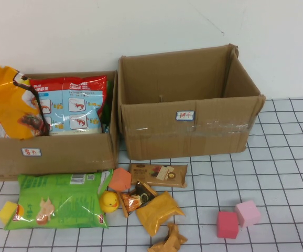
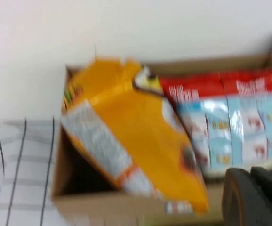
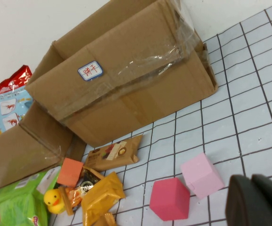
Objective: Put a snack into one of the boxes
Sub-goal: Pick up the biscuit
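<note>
Both grippers are closed and empty: left gripper [image 2: 253, 197] above the left box [image 1: 52, 155], where the orange snack bag [image 1: 7, 107] leans (upper left of frame); right gripper [image 3: 258, 202] over the checkered surface [image 1: 282, 173] near pink cubes [image 1: 238, 218].

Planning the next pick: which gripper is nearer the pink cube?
Right. The right gripper hangs well above and back from the pink cube, while the left gripper is over the left box, far across the table.
</note>
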Controlling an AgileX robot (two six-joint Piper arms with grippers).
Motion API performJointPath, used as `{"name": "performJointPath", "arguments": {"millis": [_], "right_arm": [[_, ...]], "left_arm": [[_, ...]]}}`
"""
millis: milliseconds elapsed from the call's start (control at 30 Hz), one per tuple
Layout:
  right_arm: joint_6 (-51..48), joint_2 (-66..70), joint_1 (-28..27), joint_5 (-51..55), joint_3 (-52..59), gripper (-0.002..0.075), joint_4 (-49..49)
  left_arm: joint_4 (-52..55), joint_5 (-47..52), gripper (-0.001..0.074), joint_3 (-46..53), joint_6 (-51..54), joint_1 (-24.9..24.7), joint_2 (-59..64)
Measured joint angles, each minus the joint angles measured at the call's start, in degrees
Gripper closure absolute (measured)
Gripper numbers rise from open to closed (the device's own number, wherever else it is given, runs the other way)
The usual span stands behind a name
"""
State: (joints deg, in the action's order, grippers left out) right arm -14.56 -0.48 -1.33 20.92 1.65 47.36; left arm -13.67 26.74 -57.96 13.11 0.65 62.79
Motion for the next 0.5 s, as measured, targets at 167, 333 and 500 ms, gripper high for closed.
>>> {"name": "performJointPath", "arguments": {"millis": [167,333,500], "right_arm": [[-0.04,0.0,0.0,0.0,0.0,0.0727,0.0],[-0.04,0.0,0.0,0.0,0.0,0.0727,0.0],[-1.09,0.0,0.0,0.0,0.0,0.0727,0.0]], "left_arm": [[-0.5,0.0,0.0736,7.65,0.26,0.0,-5.68],[-1.73,1.39,0.0736,12.09,0.26,0.0,-9.66],[-1.87,2.53,0.0736,15.56,0.54,0.0,-12.12]]}}
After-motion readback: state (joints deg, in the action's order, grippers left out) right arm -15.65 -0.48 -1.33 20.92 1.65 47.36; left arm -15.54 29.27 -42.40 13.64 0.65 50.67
